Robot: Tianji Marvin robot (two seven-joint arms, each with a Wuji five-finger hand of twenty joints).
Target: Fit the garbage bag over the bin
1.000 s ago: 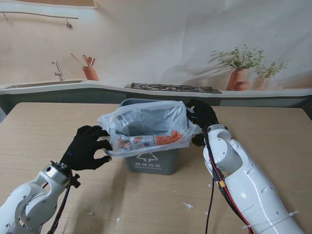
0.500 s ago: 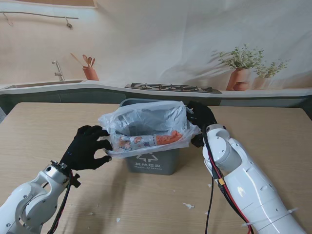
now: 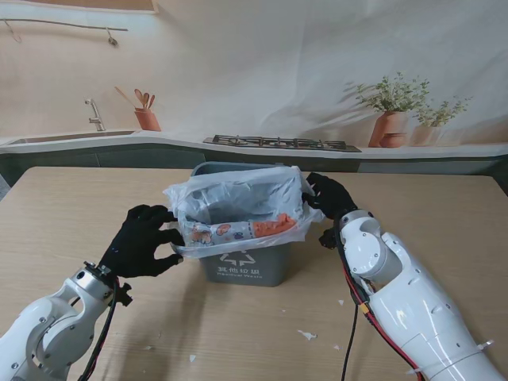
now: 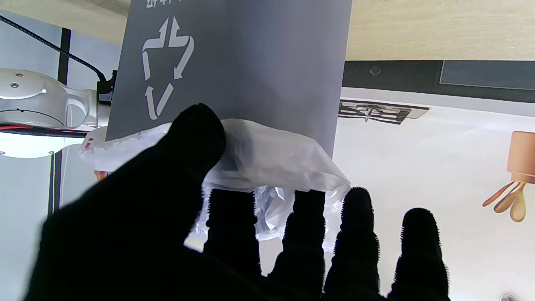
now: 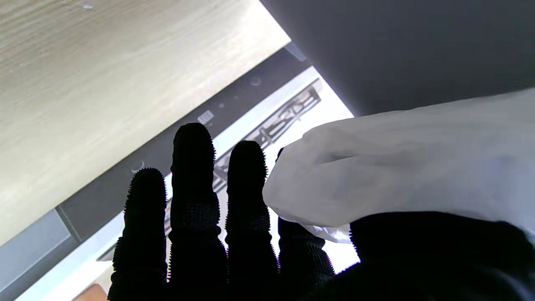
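Two black-gloved hands touch a thin white garbage bag (image 3: 236, 202) at the mouth of a grey bin (image 3: 240, 263) that stands near the middle of the wooden desk (image 3: 71, 206), towards its far edge. The left hand (image 3: 141, 240) is at the bin's left side; its thumb (image 4: 196, 129) rests on the bag's hem, but the hand is part open, not closed on the plastic. The right hand (image 3: 329, 198) is at the bin's right side. In its wrist view the thumb lies under a fold of the bag (image 5: 401, 167) while the other fingers (image 5: 194, 175) stretch out straight and apart beside the plastic; the hand is opening and only hooks the bag's edge.

The bag is draped loosely over the bin's rim, puffed up, with its edge hanging a little way down the front wall. An orange and patterned object lies inside the bag at the front.

The bin's front wall carries a white recycling symbol of three arrows (image 4: 167, 67) with a line of white Chinese characters beneath it (image 3: 240, 273), too small to read. A few white scraps (image 3: 306, 335) lie on the desk near its front edge.
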